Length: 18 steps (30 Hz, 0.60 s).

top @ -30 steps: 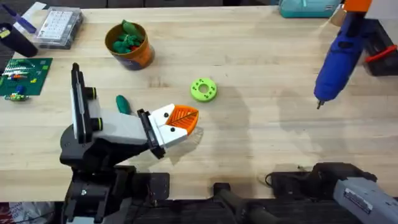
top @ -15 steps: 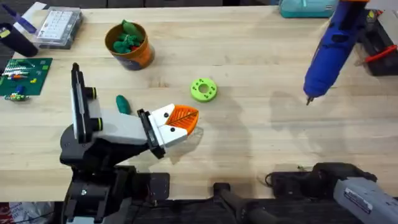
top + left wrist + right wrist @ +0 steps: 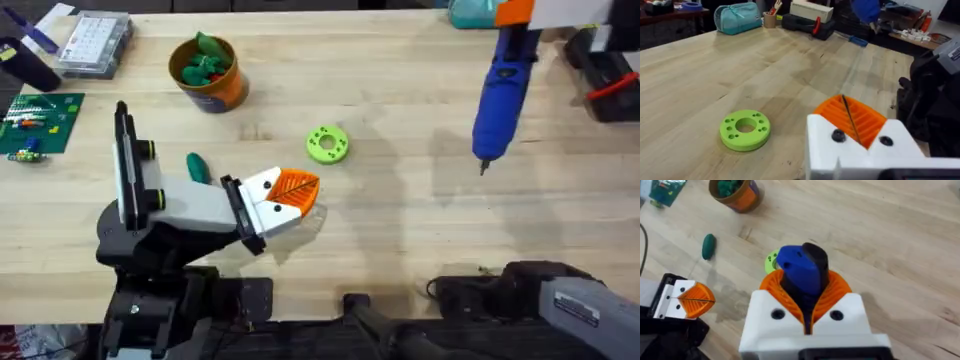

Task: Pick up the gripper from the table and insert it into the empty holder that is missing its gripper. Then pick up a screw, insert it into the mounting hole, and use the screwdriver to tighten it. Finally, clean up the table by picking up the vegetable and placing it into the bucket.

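My right gripper hangs above the far right of the table, shut on the blue screwdriver, whose bit points down at the wood. In the right wrist view its orange pads clamp the screwdriver. My left gripper rests low near the table's middle, shut and empty, its pads pressed together. The dark-green vegetable lies just behind the left arm. The orange bucket stands at the back left with green pieces inside. No loose gripper or loose screw is in view.
A lime-green ring with holes lies just beyond the left gripper. A clear compartment box and a green circuit board sit at the far left. A teal pouch and black tools line the back right.
The right arm has carried the screwdriver leftward, toward the table's middle, and turned it more upright. The left arm has stayed still.
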Each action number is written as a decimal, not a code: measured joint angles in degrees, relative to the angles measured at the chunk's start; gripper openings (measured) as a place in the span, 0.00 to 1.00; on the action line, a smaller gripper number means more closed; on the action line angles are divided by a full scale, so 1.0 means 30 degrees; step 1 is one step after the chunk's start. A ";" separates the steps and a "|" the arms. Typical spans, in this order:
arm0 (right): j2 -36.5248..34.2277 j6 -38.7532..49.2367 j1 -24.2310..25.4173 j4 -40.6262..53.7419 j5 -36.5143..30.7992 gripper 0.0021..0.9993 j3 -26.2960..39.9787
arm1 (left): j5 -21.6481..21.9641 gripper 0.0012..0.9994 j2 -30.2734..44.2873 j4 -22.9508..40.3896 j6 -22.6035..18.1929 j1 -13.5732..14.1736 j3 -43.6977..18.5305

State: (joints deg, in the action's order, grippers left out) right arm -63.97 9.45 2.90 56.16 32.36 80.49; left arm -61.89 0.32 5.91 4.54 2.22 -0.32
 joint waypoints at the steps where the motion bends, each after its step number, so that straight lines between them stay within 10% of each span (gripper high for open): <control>1: -0.0191 0.0000 0.0000 0.0004 -0.0027 0.02 0.0000 | 0.0000 0.00 0.0000 0.0000 0.0000 0.0000 0.0000; 18: -0.0413 0.0007 0.0000 0.0000 -0.0057 0.02 0.0000 | 0.0000 0.00 0.0000 0.0000 0.0000 0.0000 0.0000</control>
State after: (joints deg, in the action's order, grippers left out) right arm -65.21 9.47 2.90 56.16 32.18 80.49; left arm -61.89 0.32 5.91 4.54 2.22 -0.32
